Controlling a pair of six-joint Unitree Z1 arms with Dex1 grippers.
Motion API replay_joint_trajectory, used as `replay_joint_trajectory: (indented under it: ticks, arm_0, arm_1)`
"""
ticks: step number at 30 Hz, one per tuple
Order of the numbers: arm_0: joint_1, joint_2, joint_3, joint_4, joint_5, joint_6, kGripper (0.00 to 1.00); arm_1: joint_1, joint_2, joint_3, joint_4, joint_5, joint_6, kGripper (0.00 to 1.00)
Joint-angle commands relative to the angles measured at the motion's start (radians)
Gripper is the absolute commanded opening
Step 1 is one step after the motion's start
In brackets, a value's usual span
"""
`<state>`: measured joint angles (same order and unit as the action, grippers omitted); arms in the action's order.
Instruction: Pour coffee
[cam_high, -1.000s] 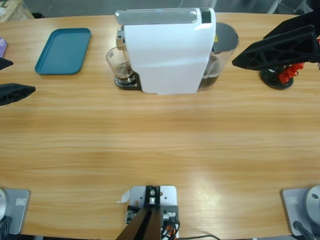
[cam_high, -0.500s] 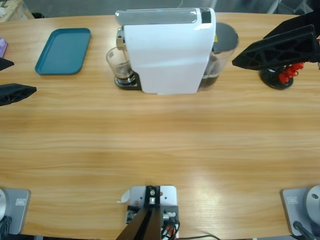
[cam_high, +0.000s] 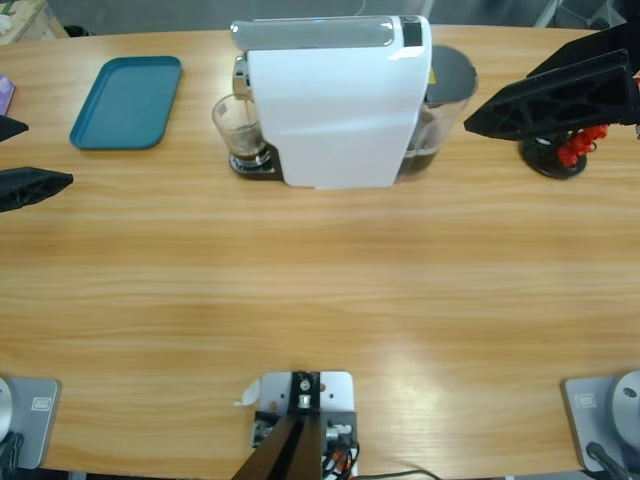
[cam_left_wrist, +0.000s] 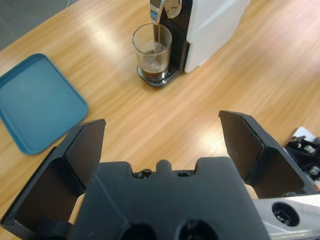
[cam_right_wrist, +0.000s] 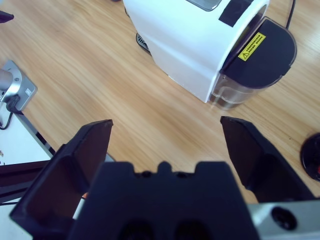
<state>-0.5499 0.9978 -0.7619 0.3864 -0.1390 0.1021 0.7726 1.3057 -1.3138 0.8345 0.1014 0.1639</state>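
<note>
Coffee (cam_left_wrist: 154, 74) lies dark in the bottom of a clear glass (cam_high: 238, 130) on the drip stand of the white coffee machine (cam_high: 335, 100), under its spout. The left gripper (cam_left_wrist: 162, 137) hangs over the worktop (cam_high: 320, 290) well off from the machine on the glass side, fingers spread wide and holding nothing, a blue tray (cam_high: 128, 102) to the left of the glass. The right gripper (cam_right_wrist: 167, 145) is past the machine's grey water tank (cam_right_wrist: 252, 65), fingers likewise wide apart and holding nothing.

I see the coffee machine (cam_high: 335, 100) standing at the far middle of the worktop (cam_high: 320, 290). A glass (cam_high: 238, 127) sits on its drip stand at its left side, under the spout, with coffee (cam_left_wrist: 154, 73) in its bottom. A tray (cam_high: 127, 101) lies further left, apart from the glass. The tank (cam_high: 443, 105) adjoins the machine's right side, and a capsule holder (cam_high: 560, 152) stands right of that.
</note>
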Motion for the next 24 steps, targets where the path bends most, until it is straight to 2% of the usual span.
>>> replay_joint_trajectory:
  ticks: [1,6,10,14,18,24]
  arm_0:
    - [0.008,0.041,0.007,0.015,-0.016,-0.002,1.000]
    - [0.008,0.094,-0.002,0.008,-0.030,0.043,1.000]
    - [0.008,0.153,-0.006,0.005,-0.062,0.203,1.000]
    - [0.008,0.214,-0.015,-0.063,-0.121,0.212,1.000]
    - [0.023,0.259,-0.022,-0.126,-0.108,0.211,1.000]
    - [0.025,0.295,-0.022,-0.140,-0.087,0.212,1.000]
  arm_1:
    - [0.010,0.021,0.028,0.010,0.009,0.011,1.000]
    - [0.010,0.020,0.036,0.010,0.009,0.011,1.000]
    - [0.010,0.023,0.036,0.002,0.008,0.011,1.000]
    - [0.010,0.015,0.051,0.002,0.009,0.011,1.000]
    - [0.010,0.005,0.072,-0.004,0.007,0.011,1.000]
    - [0.010,0.006,0.094,-0.023,0.008,0.011,1.000]
